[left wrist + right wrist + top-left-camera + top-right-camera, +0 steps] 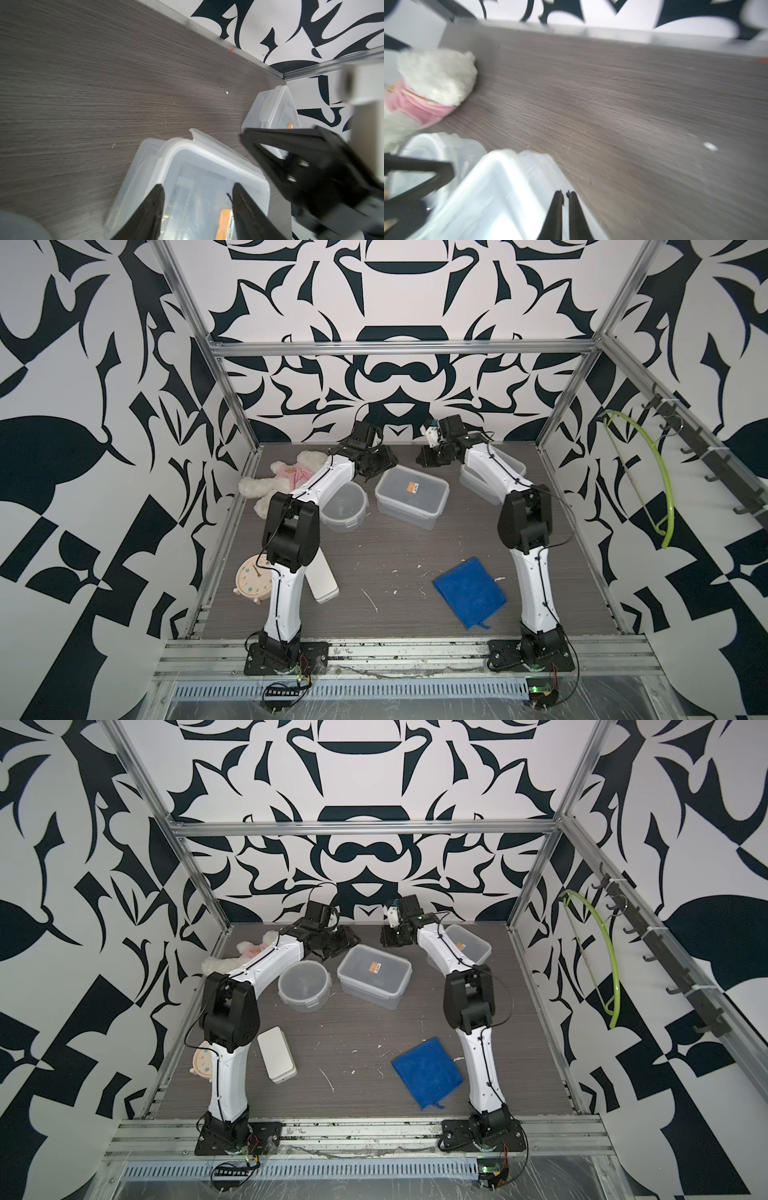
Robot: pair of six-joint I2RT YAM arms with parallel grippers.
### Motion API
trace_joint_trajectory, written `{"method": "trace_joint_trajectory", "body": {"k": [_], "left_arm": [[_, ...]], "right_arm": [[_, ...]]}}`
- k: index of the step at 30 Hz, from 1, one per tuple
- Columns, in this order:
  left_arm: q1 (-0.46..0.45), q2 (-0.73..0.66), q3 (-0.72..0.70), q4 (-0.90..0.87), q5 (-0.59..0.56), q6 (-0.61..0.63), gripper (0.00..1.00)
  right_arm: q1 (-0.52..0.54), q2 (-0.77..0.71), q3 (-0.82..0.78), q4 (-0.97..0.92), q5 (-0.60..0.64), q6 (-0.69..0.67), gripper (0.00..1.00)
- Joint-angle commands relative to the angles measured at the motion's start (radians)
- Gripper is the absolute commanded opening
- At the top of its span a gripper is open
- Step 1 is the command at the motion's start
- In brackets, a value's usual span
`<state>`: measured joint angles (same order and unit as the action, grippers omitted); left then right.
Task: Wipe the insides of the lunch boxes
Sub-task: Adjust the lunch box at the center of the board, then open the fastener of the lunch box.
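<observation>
I see glossy white shells dotted with small dark screws on both the left arm [289, 597] and the right arm [536, 593], with bulky black joint housings [291, 531] at the elbows and thin black cables [275, 601] running along the shells. Each arm stands on a flat black base plate [286, 659], with a small green-lit board [536, 689] wired beside it. The left gripper [197, 185] carries long, black, tapering fingers [149, 214], and the right gripper [565, 192] has silver screws [292, 178] in its black frame and a white block [432, 435] mounted behind it.
</observation>
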<state>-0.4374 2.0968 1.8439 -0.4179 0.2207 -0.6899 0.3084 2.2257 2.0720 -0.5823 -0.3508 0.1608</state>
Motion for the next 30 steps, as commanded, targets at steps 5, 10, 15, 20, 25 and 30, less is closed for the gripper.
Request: {"method": "trace_joint_trajectory", "body": {"k": [5,10,15,20,25,30], "left_arm": [[-0.086,-0.108,-0.035,-0.056,-0.02,0.026,0.56],[-0.122,-0.082,-0.04,-0.108,0.007,0.021,0.54],[-0.16,-0.056,-0.061,-0.089,0.019,-0.003,0.53],[-0.193,-0.013,-0.082,-0.076,0.031,-0.029,0.52],[-0.195,-0.009,-0.158,-0.032,0.038,-0.061,0.51],[-0.195,0.0,-0.209,0.013,0.036,-0.086,0.5]], "right_arm": [[-0.017,-0.496,-0.493,0.21,0.124,0.088,0.39],[-0.04,-0.733,-0.912,0.433,0.061,0.17,0.56],[-0.087,-0.843,-1.202,0.659,-0.073,0.276,0.67],[-0.138,-0.82,-1.35,0.865,-0.228,0.381,0.71],[-0.186,-0.736,-1.434,1.15,-0.382,0.508,0.66],[-0.188,-0.656,-1.422,1.255,-0.42,0.543,0.64]]}}
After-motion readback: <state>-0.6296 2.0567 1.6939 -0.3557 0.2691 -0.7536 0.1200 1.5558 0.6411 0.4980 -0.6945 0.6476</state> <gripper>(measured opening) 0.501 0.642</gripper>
